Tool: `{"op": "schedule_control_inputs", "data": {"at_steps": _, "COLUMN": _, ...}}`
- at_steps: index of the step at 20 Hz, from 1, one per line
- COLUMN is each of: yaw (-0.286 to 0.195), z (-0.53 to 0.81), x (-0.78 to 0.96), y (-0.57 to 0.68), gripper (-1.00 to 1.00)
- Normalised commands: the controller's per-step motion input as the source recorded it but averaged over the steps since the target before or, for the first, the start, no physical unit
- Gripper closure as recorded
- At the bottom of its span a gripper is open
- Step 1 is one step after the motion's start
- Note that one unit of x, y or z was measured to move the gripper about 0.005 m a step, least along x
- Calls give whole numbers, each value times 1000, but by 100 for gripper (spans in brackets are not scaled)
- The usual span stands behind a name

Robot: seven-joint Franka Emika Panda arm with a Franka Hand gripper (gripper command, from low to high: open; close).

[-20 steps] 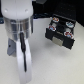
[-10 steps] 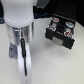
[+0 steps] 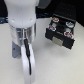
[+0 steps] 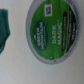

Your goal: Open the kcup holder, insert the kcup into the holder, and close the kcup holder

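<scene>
A: So, where's the kcup (image 4: 51, 28) versus the gripper?
B: Directly under the wrist camera, green lid up, filling the wrist view; round, no long axis.
A: Gripper state?
B: Cannot tell, only one finger visible; arm (image 3: 24, 35) blocks it in the exterior view.
A: Kcup holder (image 3: 61, 32)?
B: At 2 o'clock from the arm, well apart, tray out.
A: Counts?
B: One kcup, one holder, one arm; about four pods (image 3: 64, 28) in the tray, blurry.

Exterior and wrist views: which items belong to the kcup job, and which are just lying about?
Job:
- kcup holder, black, tray slid out
- kcup, green top, close under the wrist camera

Lying about:
- red-and-white-topped pods already sitting in the tray's slots
</scene>
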Motion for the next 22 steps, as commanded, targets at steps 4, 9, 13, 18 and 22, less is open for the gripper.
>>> {"op": "schedule_control_inputs", "data": {"at_steps": 4, "yaw": 0, "z": -129, "x": 0, "y": 0, "gripper": -100}}
{"op": "schedule_control_inputs", "data": {"at_steps": 9, "yaw": -18, "z": -1, "x": 89, "y": 42, "gripper": 100}}
{"op": "schedule_control_inputs", "data": {"at_steps": 13, "yaw": -15, "z": 10, "x": 60, "y": 38, "gripper": 100}}
{"op": "schedule_control_inputs", "data": {"at_steps": 18, "yaw": -26, "z": 93, "x": 44, "y": 54, "gripper": 100}}
{"op": "schedule_control_inputs", "data": {"at_steps": 22, "yaw": -20, "z": 437, "x": 34, "y": 244, "gripper": 100}}
